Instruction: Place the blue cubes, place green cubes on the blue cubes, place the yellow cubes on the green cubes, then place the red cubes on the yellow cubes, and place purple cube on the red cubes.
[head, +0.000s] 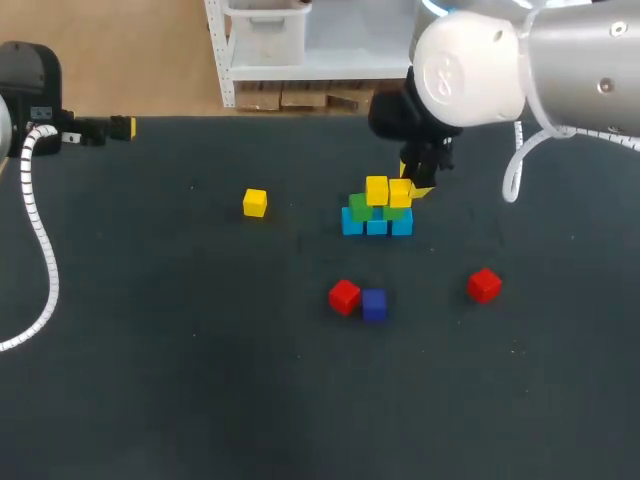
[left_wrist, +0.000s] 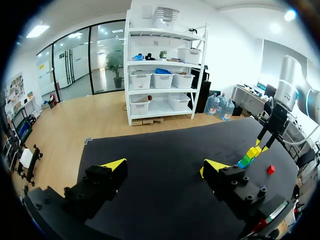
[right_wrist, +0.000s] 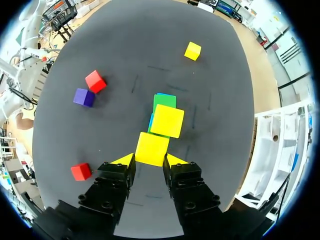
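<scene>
Three blue cubes sit in a row at mid-table with green cubes on them. One yellow cube rests on the greens. My right gripper is shut on a second yellow cube, held beside the first at the stack's right end. A third yellow cube lies loose to the left. Two red cubes and a purple cube lie nearer the front. My left gripper stands open and empty at the far left edge.
The purple cube touches the left red cube. The other red cube lies alone at the right. The black table is bare in front and on the left.
</scene>
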